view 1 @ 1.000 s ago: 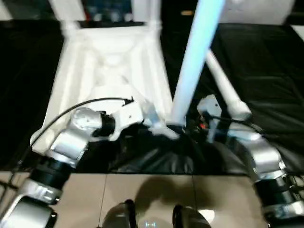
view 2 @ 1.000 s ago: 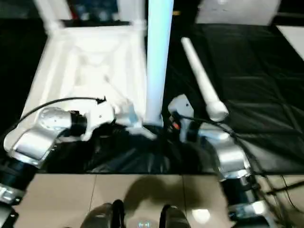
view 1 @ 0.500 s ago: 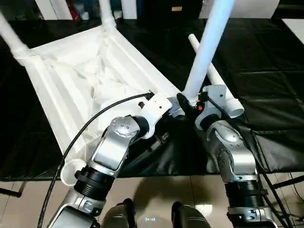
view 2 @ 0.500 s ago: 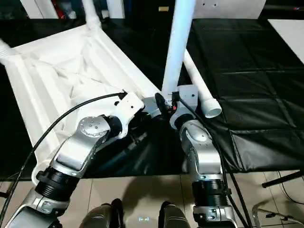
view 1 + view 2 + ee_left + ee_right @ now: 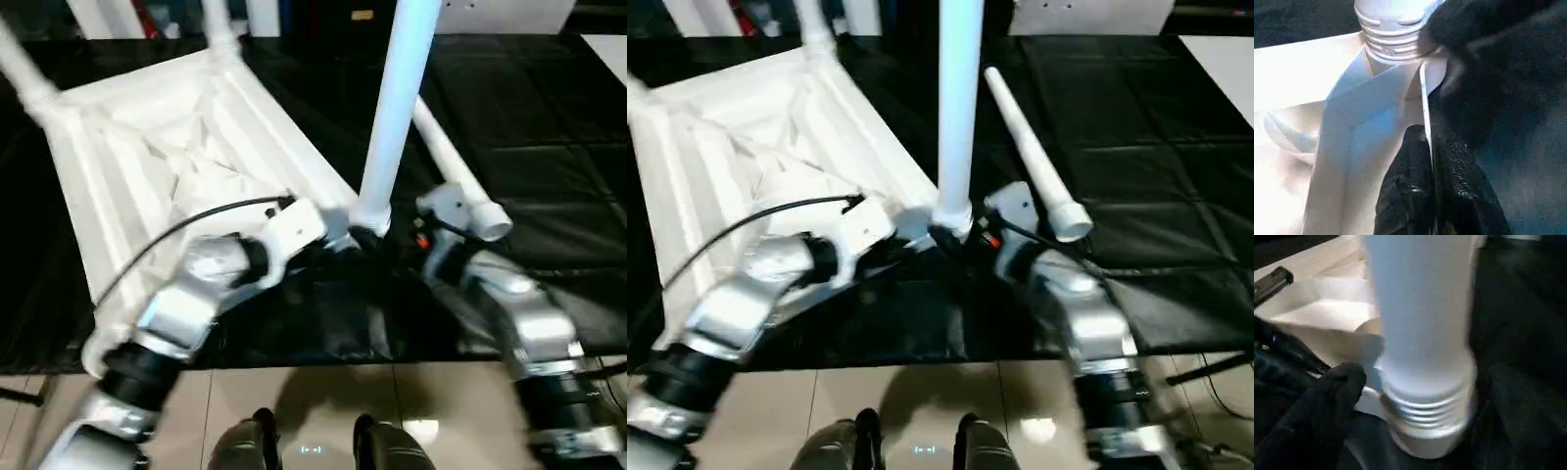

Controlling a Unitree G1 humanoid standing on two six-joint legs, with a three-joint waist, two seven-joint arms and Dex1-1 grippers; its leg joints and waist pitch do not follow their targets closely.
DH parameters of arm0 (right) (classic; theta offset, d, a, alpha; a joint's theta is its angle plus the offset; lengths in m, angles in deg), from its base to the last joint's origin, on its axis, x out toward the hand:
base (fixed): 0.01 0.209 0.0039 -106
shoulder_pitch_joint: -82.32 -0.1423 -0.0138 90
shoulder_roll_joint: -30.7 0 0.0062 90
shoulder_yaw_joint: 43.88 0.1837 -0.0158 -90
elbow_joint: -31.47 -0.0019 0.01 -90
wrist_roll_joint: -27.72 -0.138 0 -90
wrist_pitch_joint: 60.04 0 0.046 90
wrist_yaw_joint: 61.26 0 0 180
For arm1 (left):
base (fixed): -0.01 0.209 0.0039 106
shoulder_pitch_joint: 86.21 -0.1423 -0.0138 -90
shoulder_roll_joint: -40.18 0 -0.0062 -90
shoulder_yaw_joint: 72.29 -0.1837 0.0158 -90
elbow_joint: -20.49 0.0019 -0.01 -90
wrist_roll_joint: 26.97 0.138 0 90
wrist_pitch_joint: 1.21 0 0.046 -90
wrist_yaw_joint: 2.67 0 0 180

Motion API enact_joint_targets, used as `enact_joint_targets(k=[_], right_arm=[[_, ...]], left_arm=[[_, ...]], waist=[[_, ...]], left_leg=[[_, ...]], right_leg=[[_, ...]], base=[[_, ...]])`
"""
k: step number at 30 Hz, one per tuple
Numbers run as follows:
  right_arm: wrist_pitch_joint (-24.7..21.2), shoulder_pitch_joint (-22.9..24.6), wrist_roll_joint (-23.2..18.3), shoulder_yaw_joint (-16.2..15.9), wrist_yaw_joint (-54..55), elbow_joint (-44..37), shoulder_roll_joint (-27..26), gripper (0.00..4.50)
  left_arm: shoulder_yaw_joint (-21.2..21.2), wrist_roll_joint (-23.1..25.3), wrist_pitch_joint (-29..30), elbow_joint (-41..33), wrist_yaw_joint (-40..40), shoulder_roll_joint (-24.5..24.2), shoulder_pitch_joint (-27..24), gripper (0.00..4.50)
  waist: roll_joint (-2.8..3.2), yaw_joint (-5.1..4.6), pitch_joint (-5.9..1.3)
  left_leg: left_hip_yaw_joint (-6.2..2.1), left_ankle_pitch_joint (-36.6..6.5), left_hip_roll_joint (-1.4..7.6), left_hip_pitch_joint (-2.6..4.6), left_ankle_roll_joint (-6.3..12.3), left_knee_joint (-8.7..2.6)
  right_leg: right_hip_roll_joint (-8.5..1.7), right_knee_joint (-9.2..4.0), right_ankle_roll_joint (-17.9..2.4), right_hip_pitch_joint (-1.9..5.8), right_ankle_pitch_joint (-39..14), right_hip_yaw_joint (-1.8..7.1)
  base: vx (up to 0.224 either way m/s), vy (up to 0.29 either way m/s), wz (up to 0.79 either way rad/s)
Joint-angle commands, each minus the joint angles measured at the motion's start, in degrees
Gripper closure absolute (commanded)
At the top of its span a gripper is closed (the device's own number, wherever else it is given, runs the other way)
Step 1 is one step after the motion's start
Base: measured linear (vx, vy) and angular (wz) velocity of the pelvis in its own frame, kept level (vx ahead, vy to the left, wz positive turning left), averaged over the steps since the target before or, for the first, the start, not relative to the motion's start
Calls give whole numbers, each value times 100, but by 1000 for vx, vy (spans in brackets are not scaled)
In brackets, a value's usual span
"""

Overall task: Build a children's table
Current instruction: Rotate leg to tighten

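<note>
The children's table lies upside down on a black-covered work table, its ribbed underside up, filling the scene from 9 to 12 o'clock. Two legs rise from its far corner sockets at 11 and 12 o'clock.

At centre left, the left gripper has its two black fingers pressed together, pinching the thin edge wall of the tabletop just beside the near right corner socket.

At centre, an upright leg stands in that corner socket, its long axis vertical, running up toward 12 o'clock. Its ribbed, threaded base shows above the socket, so it looks only partly seated.

Just to the right, at about 4 o'clock from the socket, the right gripper sits with fingers spread wide and clamped on nothing; one black finger shows beside the leg's base. This arm is nearer the leg, which lies straight ahead of its fingers.

Further right, at 2 o'clock, a loose fourth leg lies flat on the black cover, its wide end toward the robot, close to the right forearm and possibly in the way.
</note>
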Motion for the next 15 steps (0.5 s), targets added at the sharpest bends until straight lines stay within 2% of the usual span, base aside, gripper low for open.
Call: enact_joint_targets(k=[1, 4, 8, 11, 15], right_arm=[[75, -33, -103, -72, -398, 33, 150, 4], [350, -140, -23, -309, -1087, 174, 576, 4], [446, -233, -96, -426, -1528, 268, 742, 4], [531, -420, -143, -575, -2078, 477, 866, 4], [635, -592, -158, -660, -2295, 691, 852, 40]], left_arm=[[-296, -1, -351, 115, 478, -146, -65, 450], [-463, -56, -792, 329, 1093, -514, -12, 450], [-586, -119, -1010, 386, 1437, -669, 24, 450], [-785, -60, -1460, 593, 1839, -824, 131, 450], [-871, -32, -1671, 759, 2012, -839, 237, 450]], waist=[[-7, 6, -490], [-8, 41, -505], [-17, 86, -496], [-37, 111, -505], [-27, 128, -515]], left_leg=[[-212, -652, 484, 244, 689, -276], [-206, -722, 489, 257, 630, -272], [-203, -907, 489, 246, 564, -262], [-201, -945, 497, 257, 542, -258], [-202, -955, 504, 268, 489, -258]], right_leg=[[-500, -259, -1698, 253, -85, 237], [-504, -244, -1708, 258, -186, 235], [-527, -250, -1739, 247, -460, 243], [-522, -261, -1719, 237, -677, 240], [-527, -248, -1743, 226, -723, 238]], base=[[0, 0, 0], [0, 0, 0], [0, 0, 0], [0, 0, 0], [0, 0, 0]])
